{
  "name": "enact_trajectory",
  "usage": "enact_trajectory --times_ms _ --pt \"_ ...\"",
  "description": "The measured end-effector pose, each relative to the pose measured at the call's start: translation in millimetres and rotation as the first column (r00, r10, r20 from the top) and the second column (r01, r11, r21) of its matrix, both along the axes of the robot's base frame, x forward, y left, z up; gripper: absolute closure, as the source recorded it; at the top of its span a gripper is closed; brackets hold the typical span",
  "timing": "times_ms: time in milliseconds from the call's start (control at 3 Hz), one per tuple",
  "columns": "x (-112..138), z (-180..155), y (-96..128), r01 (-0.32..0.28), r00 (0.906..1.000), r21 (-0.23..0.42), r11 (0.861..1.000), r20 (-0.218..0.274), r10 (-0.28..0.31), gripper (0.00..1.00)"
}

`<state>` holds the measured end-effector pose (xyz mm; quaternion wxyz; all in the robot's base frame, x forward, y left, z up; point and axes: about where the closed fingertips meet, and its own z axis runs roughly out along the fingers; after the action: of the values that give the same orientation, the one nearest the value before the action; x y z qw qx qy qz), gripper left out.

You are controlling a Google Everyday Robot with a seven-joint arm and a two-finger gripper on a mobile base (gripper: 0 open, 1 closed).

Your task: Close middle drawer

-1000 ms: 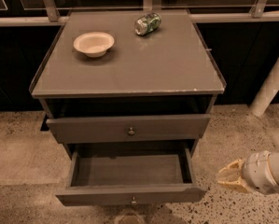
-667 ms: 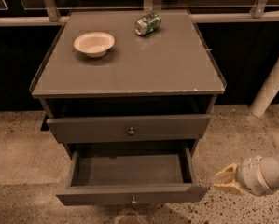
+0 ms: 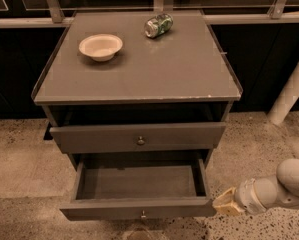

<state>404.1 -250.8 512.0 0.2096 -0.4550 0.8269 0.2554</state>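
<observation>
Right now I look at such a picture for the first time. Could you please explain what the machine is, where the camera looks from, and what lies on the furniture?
There is one picture. The camera looks down at the front of a grey cabinet; where it is mounted is not known. The white arm at the lower right belongs to a mobile robot with a single arm. The tan tip is its claw, low down, close to the right front corner of the middle drawer. That drawer is pulled far out and looks empty. I see nothing in the claw. On the cabinet top are a pale bowl and a can lying on its side.

Grey middle drawer [image 3: 114, 208], tan pincer [image 3: 223, 203] beside
</observation>
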Motion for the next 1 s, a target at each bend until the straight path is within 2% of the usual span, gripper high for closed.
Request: enact_trajectory --times_ms 333,1000 --pt "-0.1 -35.1 6.2 0.003 0.9984 0.028 1.000 -0.056 -0.002 1.00" --pt "-2.5 -46.6 9.9 0.003 0.9972 0.035 0.999 -0.075 -0.001 1.00"
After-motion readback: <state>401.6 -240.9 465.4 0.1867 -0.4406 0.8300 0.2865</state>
